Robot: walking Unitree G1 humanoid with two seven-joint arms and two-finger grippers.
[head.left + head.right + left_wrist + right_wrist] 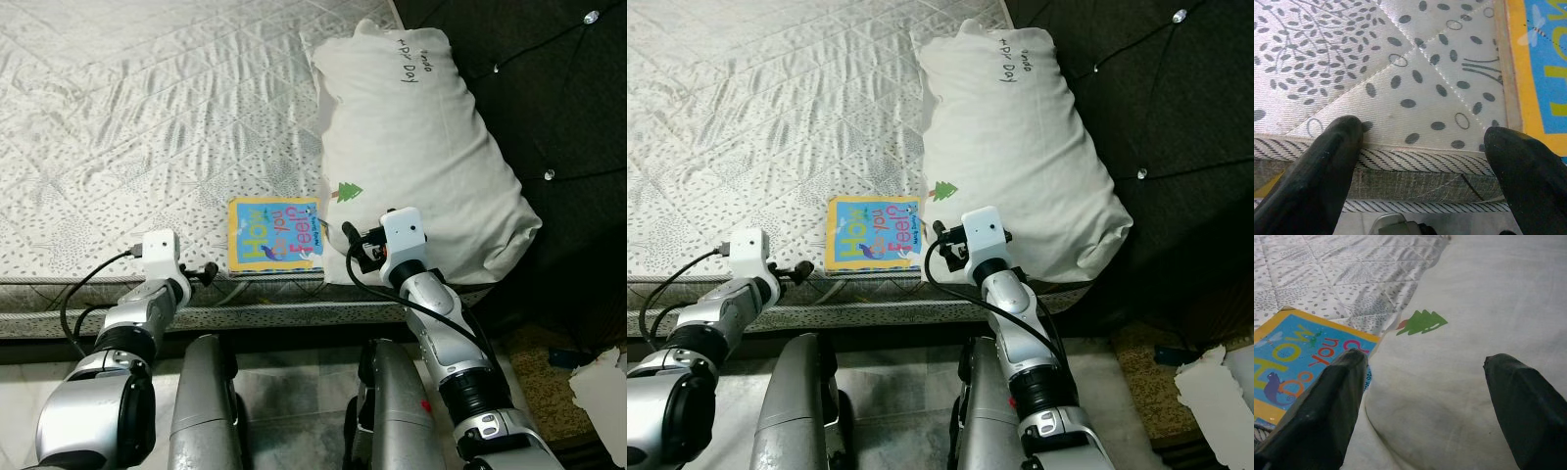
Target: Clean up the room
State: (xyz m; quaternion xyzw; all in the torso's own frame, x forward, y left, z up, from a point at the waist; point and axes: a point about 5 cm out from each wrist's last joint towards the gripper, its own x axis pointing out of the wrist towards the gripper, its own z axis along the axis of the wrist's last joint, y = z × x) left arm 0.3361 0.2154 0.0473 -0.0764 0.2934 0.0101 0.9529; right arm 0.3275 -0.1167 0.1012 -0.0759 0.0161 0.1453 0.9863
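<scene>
Nearest the camera stand the robot's two silver legs on a pale tiled floor (294, 367), with both arms reaching forward to the near edge of a bed (147, 127); the left pincer (1422, 147) sits at the striped border of the mattress, its two black fingers (1327, 166) spread wide with nothing between them, hovering over the leaf-and-dot quilted cover just beside the left edge of a book (274, 235); the right pincer (1422, 382) is likewise wide open and holds nothing, poised over the near corner of a pillow (411, 147), its one finger (1327, 401) close to where the pillow meets the book; the book lies flat on the mattress near the bed's front edge, between the two pincers, a yellow-bordered blue cover with large coloured letters, its right side touching or slightly tucked under the pillow; the pillow, off-white with a small green tree print (348, 190) and handwriting near its far end, lies lengthwise along the right side of the bed, its near right corner overhanging the edge; beyond them the quilted cover stretches away; to the right of the bed is a dark padded headboard, with a torn piece of white paper (600, 392) near the edge of view.
</scene>
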